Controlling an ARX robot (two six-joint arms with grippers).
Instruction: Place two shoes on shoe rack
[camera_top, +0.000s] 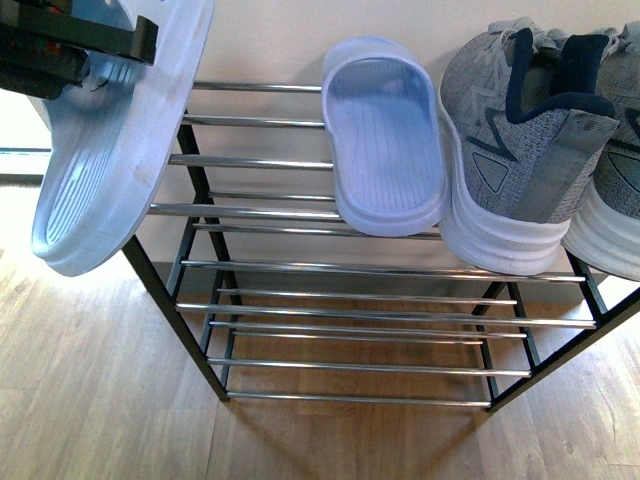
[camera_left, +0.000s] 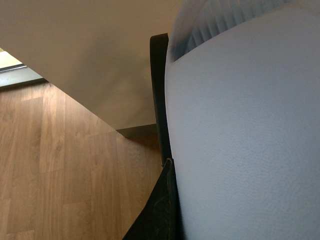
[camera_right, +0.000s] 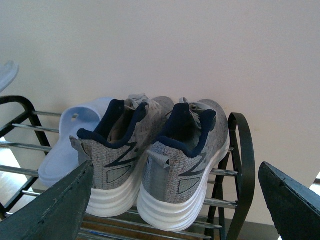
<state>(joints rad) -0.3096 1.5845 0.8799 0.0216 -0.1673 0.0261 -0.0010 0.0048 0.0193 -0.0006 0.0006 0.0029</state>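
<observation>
Gripping the blue slide sandal (camera_top: 110, 150), the left gripper (camera_top: 85, 45) sits at its 11 o'clock end. The rack (camera_top: 300, 210) lies at 3 o'clock. The right gripper (camera_right: 175, 210) is released, its jaws spread.

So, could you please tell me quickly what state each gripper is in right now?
Left gripper: shut on the pale blue slide sandal, held beside the shoe rack.
Right gripper: open, holding nothing.

Slide (camera_top: 385, 135), sneakers (camera_top: 520, 150) racked (camera_top: 300, 265) — one slide (camera_top: 110, 150) aloft.
</observation>
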